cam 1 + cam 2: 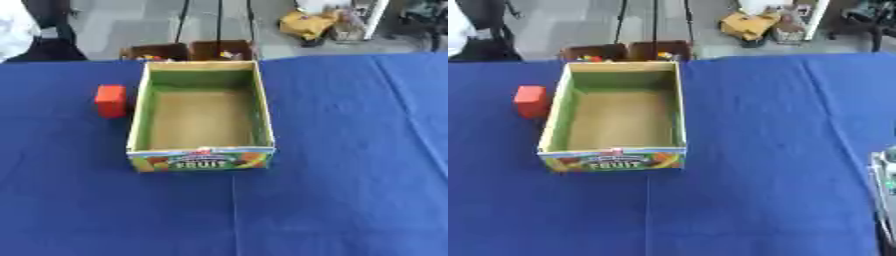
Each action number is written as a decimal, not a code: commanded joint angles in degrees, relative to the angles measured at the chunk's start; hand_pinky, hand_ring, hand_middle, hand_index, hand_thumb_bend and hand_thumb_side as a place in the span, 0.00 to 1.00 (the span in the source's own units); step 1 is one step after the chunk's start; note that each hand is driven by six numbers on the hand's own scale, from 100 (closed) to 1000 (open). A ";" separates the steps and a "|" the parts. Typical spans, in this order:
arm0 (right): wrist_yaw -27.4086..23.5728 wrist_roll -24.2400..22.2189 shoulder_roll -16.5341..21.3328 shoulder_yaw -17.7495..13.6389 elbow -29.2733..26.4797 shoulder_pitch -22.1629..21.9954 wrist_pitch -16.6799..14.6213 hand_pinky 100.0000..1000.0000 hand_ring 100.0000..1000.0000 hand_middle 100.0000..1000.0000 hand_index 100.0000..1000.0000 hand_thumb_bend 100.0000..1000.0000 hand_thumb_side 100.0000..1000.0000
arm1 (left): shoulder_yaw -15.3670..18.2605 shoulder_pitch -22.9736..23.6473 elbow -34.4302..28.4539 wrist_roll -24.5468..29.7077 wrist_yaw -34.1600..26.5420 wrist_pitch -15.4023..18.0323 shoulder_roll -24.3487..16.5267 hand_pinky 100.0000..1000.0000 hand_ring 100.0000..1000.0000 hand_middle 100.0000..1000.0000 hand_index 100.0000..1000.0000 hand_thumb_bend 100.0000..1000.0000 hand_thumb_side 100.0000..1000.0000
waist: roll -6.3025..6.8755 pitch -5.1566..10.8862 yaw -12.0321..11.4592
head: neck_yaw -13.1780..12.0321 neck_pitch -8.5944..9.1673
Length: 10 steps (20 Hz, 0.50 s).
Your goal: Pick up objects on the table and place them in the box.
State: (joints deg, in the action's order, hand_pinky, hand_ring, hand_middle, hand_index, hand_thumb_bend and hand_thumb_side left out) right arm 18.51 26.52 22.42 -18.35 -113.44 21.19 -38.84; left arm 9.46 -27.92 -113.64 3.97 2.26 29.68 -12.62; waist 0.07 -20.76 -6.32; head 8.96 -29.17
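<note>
Red block: one item, upper left of frame, on the blue counter, just beside the outer left wall of the open fruit box, long axis running up-frame alongside that wall. Box interior bare. Fingers: state cannot be told; no hand clearly shown. Block lies left, likely favouring the left arm.

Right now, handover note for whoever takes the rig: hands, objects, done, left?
Left robot hand: not in view. Right robot hand: not clearly in view; only a pale sliver shows at the right edge of the right eye view, so I cannot tell its state.
Box sits open on the blue table, nothing visible inside.
Red block stands just left of the box.
Done: nothing. Left: put the block in.
</note>
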 commanded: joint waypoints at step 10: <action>-0.22 0.11 1.55 -0.22 -1.15 0.23 -0.36 0.62 0.77 0.53 0.77 0.00 1.00 | -0.44 1.09 -0.96 -0.57 1.73 0.54 -12.46 0.64 0.79 0.82 1.00 0.00 0.88 | 1.29 1.39 0.36 | -0.71 -1.22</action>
State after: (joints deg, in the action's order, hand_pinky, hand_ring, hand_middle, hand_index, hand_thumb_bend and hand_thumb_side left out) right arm 18.51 26.42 22.44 -18.35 -113.44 21.13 -38.89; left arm 9.10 -26.58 -113.64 3.70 3.96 30.14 -21.96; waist 0.59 -20.76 -5.94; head 8.47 -29.92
